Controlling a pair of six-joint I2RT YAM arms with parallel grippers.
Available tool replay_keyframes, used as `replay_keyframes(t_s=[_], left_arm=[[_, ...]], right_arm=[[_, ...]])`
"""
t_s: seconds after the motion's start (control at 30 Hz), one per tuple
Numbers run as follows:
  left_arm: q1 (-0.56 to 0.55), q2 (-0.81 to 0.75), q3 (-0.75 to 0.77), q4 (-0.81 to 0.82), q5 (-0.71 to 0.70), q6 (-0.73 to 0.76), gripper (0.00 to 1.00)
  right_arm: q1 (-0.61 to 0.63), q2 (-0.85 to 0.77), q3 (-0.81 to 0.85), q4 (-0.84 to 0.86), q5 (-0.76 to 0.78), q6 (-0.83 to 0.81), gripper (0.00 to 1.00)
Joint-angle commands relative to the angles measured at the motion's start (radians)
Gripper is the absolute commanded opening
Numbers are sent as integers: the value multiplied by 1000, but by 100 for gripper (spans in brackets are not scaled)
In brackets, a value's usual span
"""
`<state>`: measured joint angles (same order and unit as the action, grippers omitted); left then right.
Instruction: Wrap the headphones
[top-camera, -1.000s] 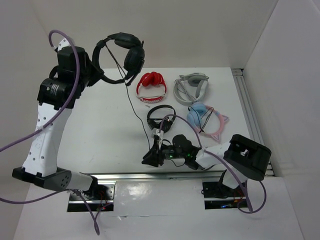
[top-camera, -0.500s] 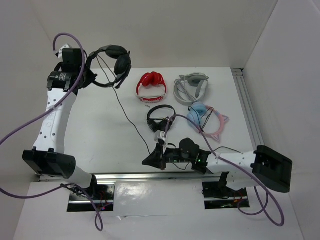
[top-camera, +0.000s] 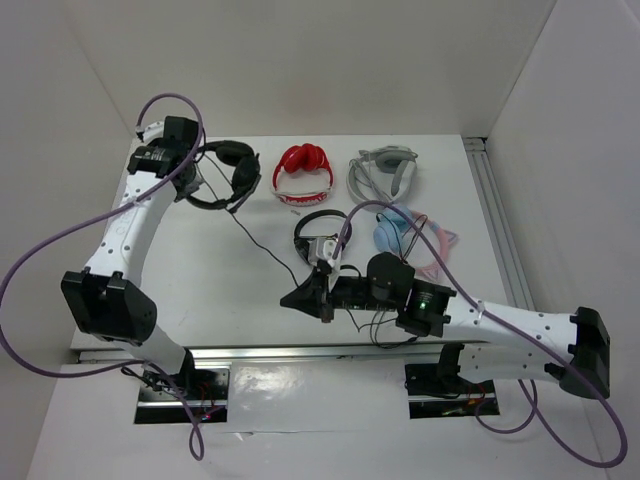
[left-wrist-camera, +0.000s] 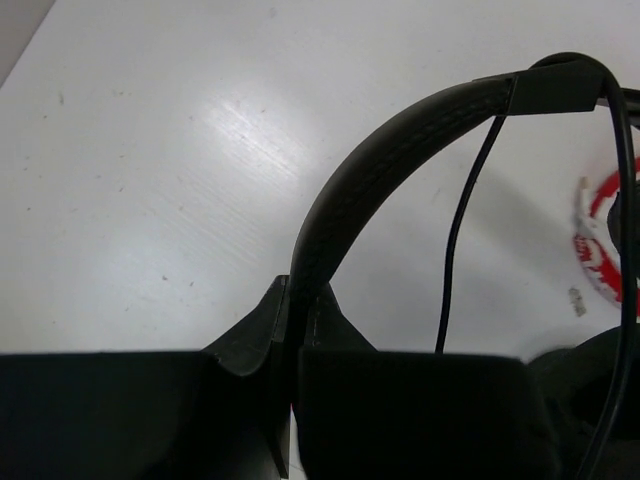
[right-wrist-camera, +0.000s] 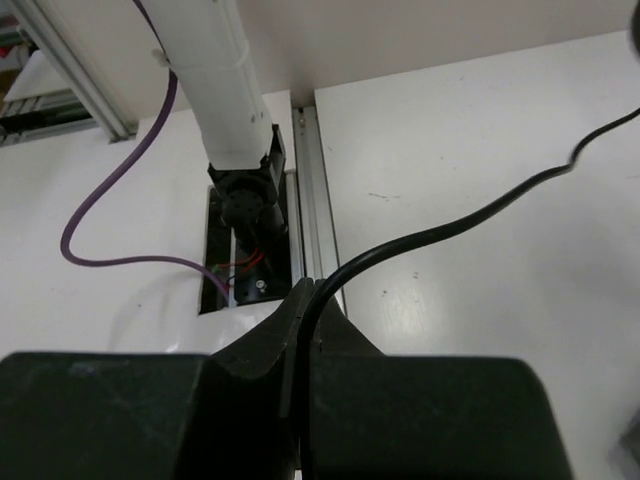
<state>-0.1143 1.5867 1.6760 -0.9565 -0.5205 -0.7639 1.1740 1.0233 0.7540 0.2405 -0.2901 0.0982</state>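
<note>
Headphones (top-camera: 228, 172) sit lower and smaller in the top view than a second ago, when they hung high against the far wall. They are now at the far left of the desk (top-camera: 200, 270), just left of the red pair (top-camera: 303, 172). The left arm (top-camera: 130, 225) has stretched out towards the far left corner, and its elbow has dropped to the near left. The left jaws are closed tight on the wide headband (left-wrist-camera: 380, 170), which curves up and away from them in the left wrist view. Whether the earcups touch the desk I cannot tell. The right arm (top-camera: 510, 325), folded up a second ago, now reaches long and raised above the near edge, with its elbow far to the right and its wrist pointing left. The right jaws stood partly apart a second ago and are now pinched shut on the thin black cable (right-wrist-camera: 450, 228), which leaves their tips and snakes off across the desk. In the top view the cable (top-camera: 262, 243) runs slack from the headphones to those jaws, just near of the small black pair (top-camera: 322, 228).
</note>
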Motion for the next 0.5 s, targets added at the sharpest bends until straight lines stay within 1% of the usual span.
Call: replay_keyframes(t_s=[0.0,0.07,0.1,0.13,0.17,0.2,0.23,0.27,0.3,0.33,0.37,0.43,0.47], left_arm=[[-10,-17,-30,-1,-95,-29,0],[-10,-36,-61,-1,-56,14,0],[-22,-50,-77,31,-38,34,0],[-37,-68,-96,45,9,53,0],[-51,-108,-134,59,23,96,0],[-67,-131,-153,59,24,97,0],[-85,-158,-174,59,13,97,0],[-122,-189,-232,68,13,106,0],[-137,-256,-264,82,13,106,0],[-149,-286,-295,102,33,126,0],[-159,-307,-341,123,65,144,0],[-171,-344,-369,124,94,176,0],[-206,-344,-378,124,106,192,0]], right_arm=[[9,-22,126,-164,35,-75,0],[9,-22,165,-205,98,-123,0],[9,-11,203,-249,129,-141,0],[9,-2,221,-269,187,-181,0],[9,10,257,-308,225,-204,0],[9,20,275,-325,267,-227,0],[9,29,294,-340,349,-251,0],[0,40,312,-357,376,-297,0],[-10,66,350,-380,408,-320,0],[-10,79,376,-400,477,-334,0],[-23,93,395,-400,521,-363,0],[-34,124,430,-388,590,-397,0],[-48,135,441,-379,645,-432,0]])
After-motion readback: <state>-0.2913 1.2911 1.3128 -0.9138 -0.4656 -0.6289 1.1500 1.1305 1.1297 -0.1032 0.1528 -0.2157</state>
